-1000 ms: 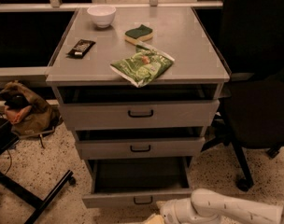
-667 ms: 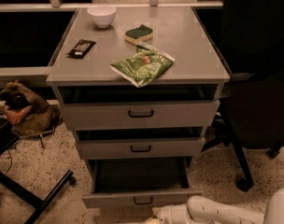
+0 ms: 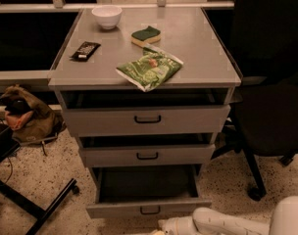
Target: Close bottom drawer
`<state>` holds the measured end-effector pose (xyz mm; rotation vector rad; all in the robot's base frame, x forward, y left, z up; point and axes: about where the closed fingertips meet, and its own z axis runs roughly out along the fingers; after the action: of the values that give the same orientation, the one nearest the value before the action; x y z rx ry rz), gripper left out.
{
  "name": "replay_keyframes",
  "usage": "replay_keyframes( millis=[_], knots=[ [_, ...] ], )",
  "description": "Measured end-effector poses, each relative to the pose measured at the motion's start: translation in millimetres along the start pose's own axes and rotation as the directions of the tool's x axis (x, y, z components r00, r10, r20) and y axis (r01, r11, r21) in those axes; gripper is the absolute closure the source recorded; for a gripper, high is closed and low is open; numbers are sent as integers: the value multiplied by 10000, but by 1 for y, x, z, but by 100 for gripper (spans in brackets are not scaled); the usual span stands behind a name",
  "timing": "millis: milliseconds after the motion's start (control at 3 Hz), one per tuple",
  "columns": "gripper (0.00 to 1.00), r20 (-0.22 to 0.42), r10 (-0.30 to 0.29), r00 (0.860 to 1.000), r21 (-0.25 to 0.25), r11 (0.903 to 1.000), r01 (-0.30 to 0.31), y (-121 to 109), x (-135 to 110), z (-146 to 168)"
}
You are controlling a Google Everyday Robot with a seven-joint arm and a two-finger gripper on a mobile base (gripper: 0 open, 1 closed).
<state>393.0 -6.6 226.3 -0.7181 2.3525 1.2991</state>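
The bottom drawer [image 3: 149, 208] of the grey cabinet is pulled out, showing its dark inside [image 3: 146, 182]. Its short grey front panel carries a small black loop handle [image 3: 150, 210]. My gripper [image 3: 161, 227] sits at the bottom edge of the camera view, just in front of and below that front panel, a little right of the handle. The white arm [image 3: 227, 224] reaches in from the lower right. The middle drawer [image 3: 147, 155] and top drawer [image 3: 147, 119] are each slightly pulled out.
On the cabinet top lie a green bag [image 3: 150, 68], a sponge [image 3: 146, 35], a white bowl [image 3: 107, 16] and a dark bar [image 3: 85, 50]. A black office chair [image 3: 271, 106] stands right. A brown bag [image 3: 26, 114] and a black stand leg [image 3: 36, 202] are left.
The gripper has crept a little left and lower in the view, staying in front of the bottom drawer. More of the arm shows at the lower right. The drawer has not moved.
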Motion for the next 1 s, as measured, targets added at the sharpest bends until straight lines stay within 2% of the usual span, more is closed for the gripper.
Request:
replay_keyframes(
  millis=[333,667,1000],
  knots=[
    [0,208,118,9997,130,9998,-121,-20,-6,7],
    [0,483,-167,9987,882,9960,124,-48,-29,1],
    [0,699,-484,9964,1648,9857,363,-73,-53,-13]
  ],
)
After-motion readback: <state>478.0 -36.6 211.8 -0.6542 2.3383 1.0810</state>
